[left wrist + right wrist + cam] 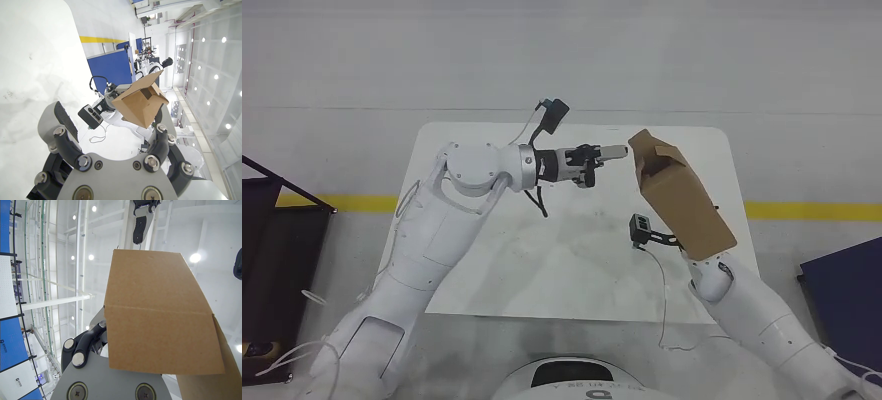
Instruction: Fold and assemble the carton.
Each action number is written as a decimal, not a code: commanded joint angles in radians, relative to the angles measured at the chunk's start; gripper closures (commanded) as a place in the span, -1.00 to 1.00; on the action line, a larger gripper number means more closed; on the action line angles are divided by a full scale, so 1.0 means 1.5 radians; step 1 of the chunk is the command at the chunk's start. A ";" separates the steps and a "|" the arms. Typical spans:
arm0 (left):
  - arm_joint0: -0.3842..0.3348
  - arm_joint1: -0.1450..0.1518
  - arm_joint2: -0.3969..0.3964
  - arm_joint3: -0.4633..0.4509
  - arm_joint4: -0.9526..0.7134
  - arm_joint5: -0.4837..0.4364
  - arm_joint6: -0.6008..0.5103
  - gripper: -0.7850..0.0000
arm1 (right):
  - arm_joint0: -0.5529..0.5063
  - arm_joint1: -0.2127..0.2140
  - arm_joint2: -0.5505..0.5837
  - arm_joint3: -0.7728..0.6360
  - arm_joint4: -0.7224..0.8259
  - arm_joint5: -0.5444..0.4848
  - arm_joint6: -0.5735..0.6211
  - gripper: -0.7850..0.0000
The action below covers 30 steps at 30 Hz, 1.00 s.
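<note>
– Left gripper [600, 163] first: where is it?
– Above the middle of the counter's [542, 270] far edge. Its jaws are spread wide with nothing between them, and it points at the carton [682, 200], just beside the carton's far end.
– And the carton?
– It is held in the air over the counter's right side, slanting from near the far right corner toward the right edge. The right gripper [115, 92] is clamped on its near end.
– How far along, would you say?
– Partway. The body is squared into a tube. At the far end the flaps [151, 89] are only half turned in: one stands straight out, and the opening between them shows. I can't tell how the end at the right gripper stands. Closing the flaps is what's left, I'd judge.
– What else is around?
– There's a dark panel [262, 230] off the left edge, a yellow floor stripe [812, 210] running past both sides, and a blue screen [852, 290] off the right edge.
– Anything in the way?
– The raised flap sits at the edge of the opening. A small black box [640, 228] with a thin cable [98, 139] hangs off the right wrist beside the carton. I'd watch both.
</note>
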 commanded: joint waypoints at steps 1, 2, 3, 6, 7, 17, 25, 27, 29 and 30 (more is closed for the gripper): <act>0.000 0.000 0.000 0.000 0.000 0.000 0.000 -1.00 | 0.000 0.000 0.000 0.000 0.000 0.000 0.000 1.00; 0.003 0.000 -0.002 0.000 -0.008 0.001 0.004 -1.00 | 0.000 0.000 0.000 0.000 0.000 0.000 0.000 1.00; 0.010 -0.002 -0.010 0.002 -0.043 0.010 0.016 -1.00 | 0.000 0.000 0.000 0.000 0.000 0.000 0.000 1.00; 0.015 -0.007 -0.048 0.028 -0.192 0.113 0.042 -1.00 | -0.008 -0.005 0.000 -0.013 0.008 -0.001 -0.002 1.00; 0.012 -0.008 -0.056 0.031 -0.227 0.143 0.050 -1.00 | -0.009 -0.007 0.002 -0.011 -0.002 -0.005 -0.005 1.00; 0.015 -0.027 -0.106 0.075 -0.613 0.399 0.119 -1.00 | -0.016 -0.039 0.031 -0.004 -0.081 -0.032 0.032 1.00; 0.015 -0.027 -0.106 0.075 -0.613 0.399 0.119 -1.00 | -0.016 -0.039 0.031 -0.004 -0.081 -0.032 0.032 1.00; 0.015 -0.027 -0.106 0.075 -0.613 0.399 0.119 -1.00 | -0.016 -0.039 0.031 -0.004 -0.081 -0.032 0.032 1.00; 0.039 -0.035 -0.113 0.137 -0.750 0.437 0.120 -1.00 | -0.016 -0.039 0.031 -0.004 -0.081 -0.032 0.032 1.00; 0.034 -0.040 -0.119 0.161 -0.818 0.455 0.152 -1.00 | -0.016 -0.039 0.031 -0.004 -0.081 -0.032 0.032 1.00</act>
